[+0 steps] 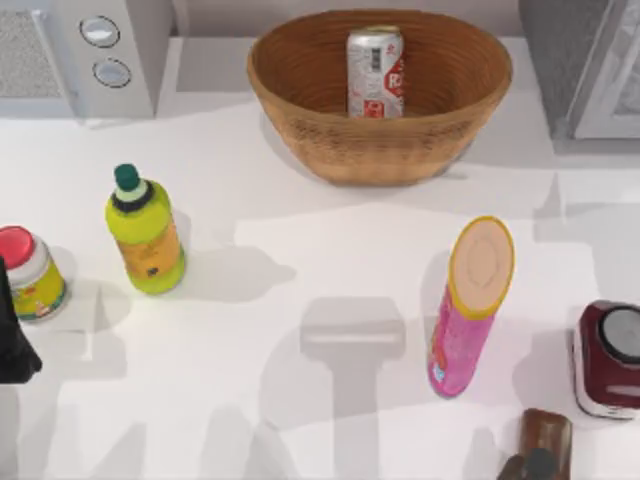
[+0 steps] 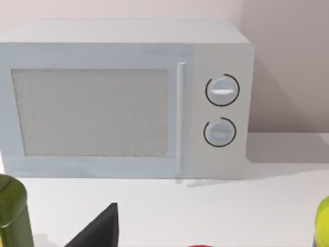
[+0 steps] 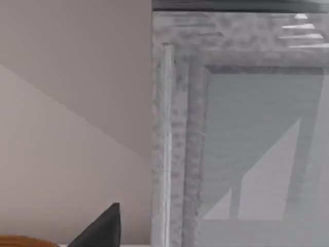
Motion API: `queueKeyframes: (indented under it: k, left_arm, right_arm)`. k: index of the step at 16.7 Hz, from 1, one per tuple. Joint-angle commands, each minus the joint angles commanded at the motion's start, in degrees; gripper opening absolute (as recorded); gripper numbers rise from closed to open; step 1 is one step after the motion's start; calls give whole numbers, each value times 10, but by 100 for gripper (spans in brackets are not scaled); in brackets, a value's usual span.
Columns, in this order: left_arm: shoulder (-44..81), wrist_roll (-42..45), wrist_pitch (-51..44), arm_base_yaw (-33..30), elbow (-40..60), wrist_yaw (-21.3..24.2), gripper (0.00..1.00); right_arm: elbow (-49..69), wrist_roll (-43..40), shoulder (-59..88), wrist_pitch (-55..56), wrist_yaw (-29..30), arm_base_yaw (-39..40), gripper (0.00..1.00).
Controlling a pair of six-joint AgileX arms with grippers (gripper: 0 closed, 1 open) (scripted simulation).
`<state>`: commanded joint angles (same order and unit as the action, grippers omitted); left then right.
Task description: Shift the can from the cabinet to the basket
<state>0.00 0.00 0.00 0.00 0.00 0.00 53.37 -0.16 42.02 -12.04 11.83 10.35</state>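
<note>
The silver can [image 1: 375, 72] with red label patches stands upright inside the orange-brown wicker basket [image 1: 300, 110] at the back middle of the table. At the back right corner is the grey cabinet [image 1: 570, 60], and the right wrist view shows its paler framed door panel [image 3: 252, 144] from close by. A dark part of my right gripper [image 3: 100, 229] sits at the edge of that view, apart from the can. My left gripper [image 1: 12, 340] is a black shape at the table's left edge, beside the red-lidded jar, and its dark tip [image 2: 100, 229] faces the white appliance.
A white appliance [image 1: 90, 50] with two round knobs stands at the back left. In front are a green-yellow bottle [image 1: 145, 235], a red-lidded jar [image 1: 30, 275], a tall pink tube [image 1: 470, 305], a dark red device [image 1: 608, 360] and a brown object [image 1: 540, 445].
</note>
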Motion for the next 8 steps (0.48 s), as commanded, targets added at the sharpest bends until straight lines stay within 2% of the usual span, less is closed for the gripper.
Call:
queueKeyframes:
  k: [8]
  left_arm:
    - [0, 0, 0, 0, 0, 0, 100]
  right_arm:
    - [-421, 1, -316, 90, -89, -77, 100]
